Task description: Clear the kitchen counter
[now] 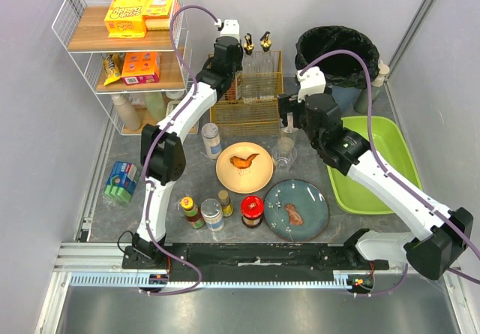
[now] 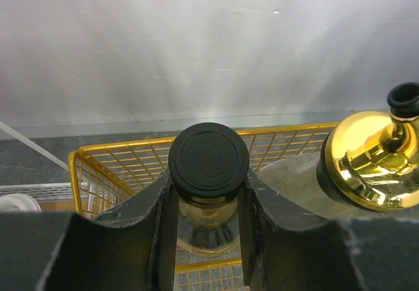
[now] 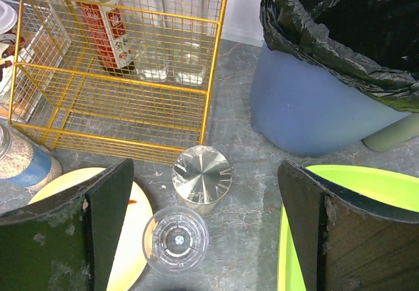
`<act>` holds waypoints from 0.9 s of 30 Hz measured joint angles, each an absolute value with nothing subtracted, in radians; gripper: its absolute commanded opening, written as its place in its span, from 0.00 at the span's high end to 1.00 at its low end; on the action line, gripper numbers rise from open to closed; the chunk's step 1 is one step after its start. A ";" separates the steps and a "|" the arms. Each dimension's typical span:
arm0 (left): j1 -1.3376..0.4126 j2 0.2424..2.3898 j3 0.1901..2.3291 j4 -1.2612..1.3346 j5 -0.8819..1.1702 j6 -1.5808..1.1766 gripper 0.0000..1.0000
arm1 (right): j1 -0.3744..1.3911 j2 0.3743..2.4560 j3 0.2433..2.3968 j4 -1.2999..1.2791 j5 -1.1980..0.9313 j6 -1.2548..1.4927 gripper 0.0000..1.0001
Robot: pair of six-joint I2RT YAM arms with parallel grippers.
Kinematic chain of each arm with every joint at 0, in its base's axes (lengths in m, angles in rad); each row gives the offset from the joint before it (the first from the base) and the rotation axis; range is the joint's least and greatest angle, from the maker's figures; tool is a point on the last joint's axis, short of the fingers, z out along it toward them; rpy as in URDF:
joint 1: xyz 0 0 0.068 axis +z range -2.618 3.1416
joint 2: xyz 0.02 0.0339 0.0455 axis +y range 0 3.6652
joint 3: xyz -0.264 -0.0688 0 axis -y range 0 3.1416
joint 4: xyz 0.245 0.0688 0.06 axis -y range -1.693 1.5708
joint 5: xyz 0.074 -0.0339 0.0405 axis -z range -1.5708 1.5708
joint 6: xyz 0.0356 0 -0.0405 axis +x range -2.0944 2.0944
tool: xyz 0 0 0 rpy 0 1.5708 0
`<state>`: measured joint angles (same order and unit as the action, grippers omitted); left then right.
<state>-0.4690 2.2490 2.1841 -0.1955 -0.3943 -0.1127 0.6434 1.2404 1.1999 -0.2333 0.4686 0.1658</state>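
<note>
Glossy metal pourer [image 2: 363,160]; kitchen counter [image 3: 242,167] looks matt stone.

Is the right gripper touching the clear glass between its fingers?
Apart. The right wrist view shows the right gripper wide open, with yellow plate and counter visible between its fingers and the clear glass.

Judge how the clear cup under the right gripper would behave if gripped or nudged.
The clear cup looks smooth and hard-walled, so probably slippery and possibly breakable. It seems empty, so likely light. Standing upright beside the yellow plate, it might tip if nudged.
</note>
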 measured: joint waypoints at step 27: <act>-0.512 1.679 1.954 -0.297 -0.220 -0.136 0.08 | 0.635 1.350 1.194 -0.263 0.480 0.279 0.02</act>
